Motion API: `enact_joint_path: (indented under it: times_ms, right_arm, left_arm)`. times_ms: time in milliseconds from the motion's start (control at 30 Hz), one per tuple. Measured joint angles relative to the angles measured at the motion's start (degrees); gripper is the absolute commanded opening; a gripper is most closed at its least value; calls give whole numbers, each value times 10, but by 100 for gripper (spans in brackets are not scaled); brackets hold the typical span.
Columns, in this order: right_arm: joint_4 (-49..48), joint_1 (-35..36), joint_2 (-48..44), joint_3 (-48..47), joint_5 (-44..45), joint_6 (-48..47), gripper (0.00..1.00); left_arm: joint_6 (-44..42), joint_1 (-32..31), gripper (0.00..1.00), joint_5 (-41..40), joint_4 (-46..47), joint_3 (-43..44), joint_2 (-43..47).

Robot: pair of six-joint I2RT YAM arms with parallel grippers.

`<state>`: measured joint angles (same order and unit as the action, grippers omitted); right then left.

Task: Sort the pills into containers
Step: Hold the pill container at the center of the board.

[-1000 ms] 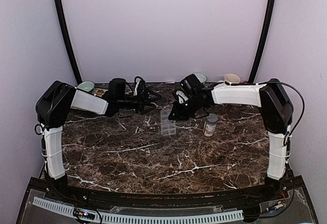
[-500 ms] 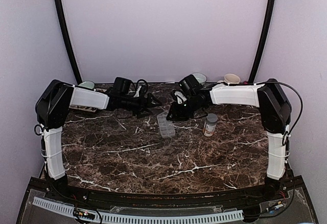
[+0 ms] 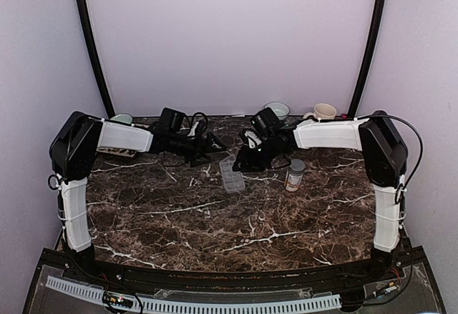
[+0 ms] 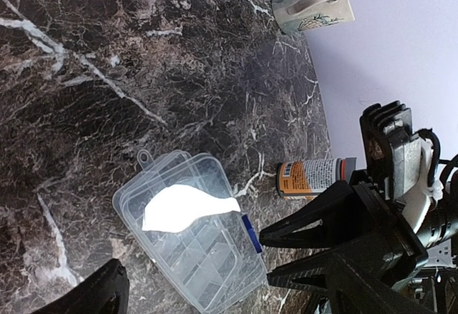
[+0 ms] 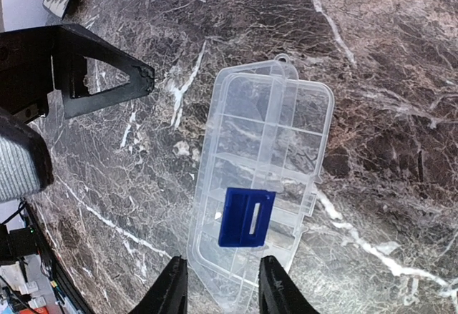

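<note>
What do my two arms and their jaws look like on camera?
Both match: the left arm and right arm have white shell links and bulky black joint housings. A thin black cable loops past the right elbow. The left gripper has black, triangular open-frame jaws; the right gripper shows black ones in its wrist view.

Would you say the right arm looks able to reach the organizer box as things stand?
Probably yes: the organizer box lies just ahead of the right arm's fingers, which are open, with nothing between; the left arm's fingers sit off to one side.
</note>
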<state>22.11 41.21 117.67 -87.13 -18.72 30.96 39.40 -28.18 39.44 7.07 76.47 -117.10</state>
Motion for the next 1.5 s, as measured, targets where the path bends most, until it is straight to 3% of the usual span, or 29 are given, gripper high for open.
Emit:
enact_joint_path:
  times_ms: [167,333,633,1000,1500]
  right_arm:
    - [-4,0,-30,32,11,6,40]
    - [-14,0,-68,64,41,7,35]
    - [-21,0,-71,86,90,-2,29]
    - [-23,0,-38,85,95,-9,29]
    - [-28,9,-29,80,82,-9,29]
  left_arm:
    - [-7,0,98,-1,-17,5,0]
    - [-31,0,99,-17,-67,34,0]
    - [-96,-1,99,-76,-206,177,-4]
    - [-172,-21,99,-117,-365,347,-110]
    - [-211,-40,99,-153,-462,439,-169]
